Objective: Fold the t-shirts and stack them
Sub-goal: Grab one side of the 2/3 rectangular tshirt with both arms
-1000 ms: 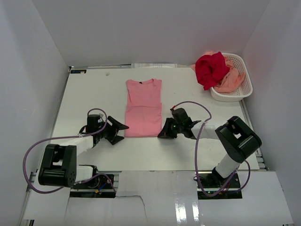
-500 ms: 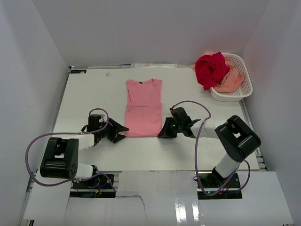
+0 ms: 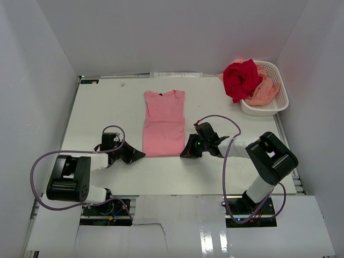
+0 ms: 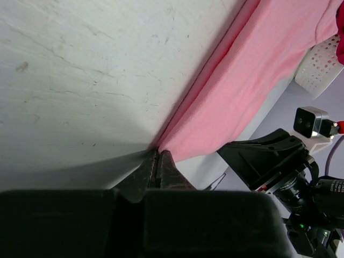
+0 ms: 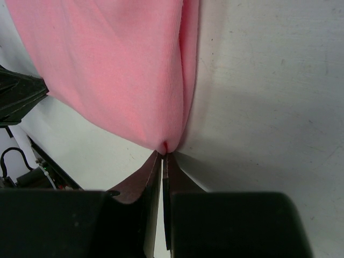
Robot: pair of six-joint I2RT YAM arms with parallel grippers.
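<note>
A pink t-shirt [image 3: 164,122] lies flat in the middle of the table, folded into a narrow strip with its collar at the far end. My left gripper [image 3: 141,155] is at its near-left corner, jaws shut with the pink corner [image 4: 177,141] at their tips [image 4: 158,153]. My right gripper [image 3: 184,154] is shut on the near-right corner, and the cloth [image 5: 118,70] puckers where the tips [image 5: 165,154] pinch it. A deep red t-shirt [image 3: 240,78] is draped over the basket's left rim. A peach t-shirt [image 3: 263,91] is bunched inside the basket.
The white lattice basket [image 3: 279,103] stands at the far right corner of the table, next to the right wall. White walls close in the table on the left, back and right. Purple cables [image 3: 220,119] loop above both arms.
My left gripper has come down a little at the pink t-shirt's near-left corner and gone from open to shut. The right gripper and the shirts have not moved.
</note>
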